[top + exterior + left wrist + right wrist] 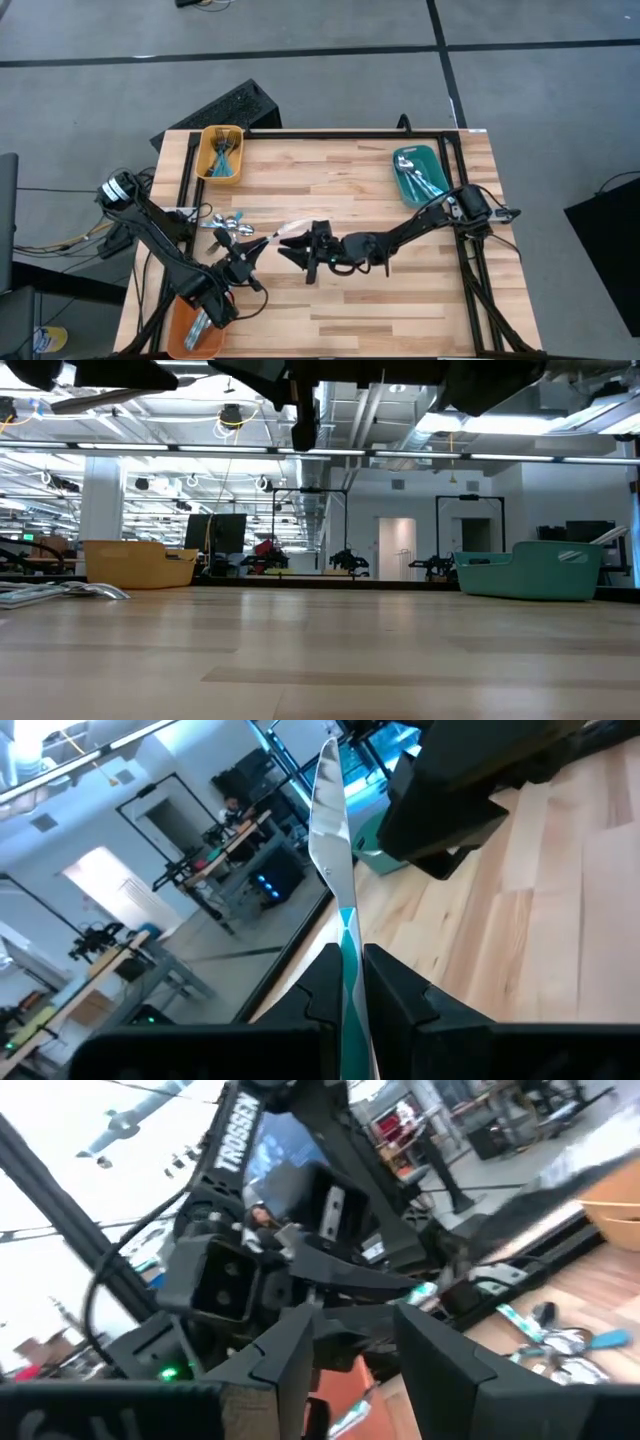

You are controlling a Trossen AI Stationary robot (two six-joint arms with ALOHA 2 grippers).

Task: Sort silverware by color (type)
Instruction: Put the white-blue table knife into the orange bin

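At the table's left, the orange tray (180, 335) and yellow tray (205, 150) already hold silverware, while a small unsorted pile (225, 220) lies between them. Mid-table, the left gripper (262, 247) pinches a knife (330, 840) by its handle; the right gripper (300, 250) faces it, fingers parted and empty. Farther right, the teal tray (432, 160) holds more.

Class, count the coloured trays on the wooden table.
3: yellow tray at the far left corner, teal tray at the far right, orange tray at the near left edge, partly hidden.
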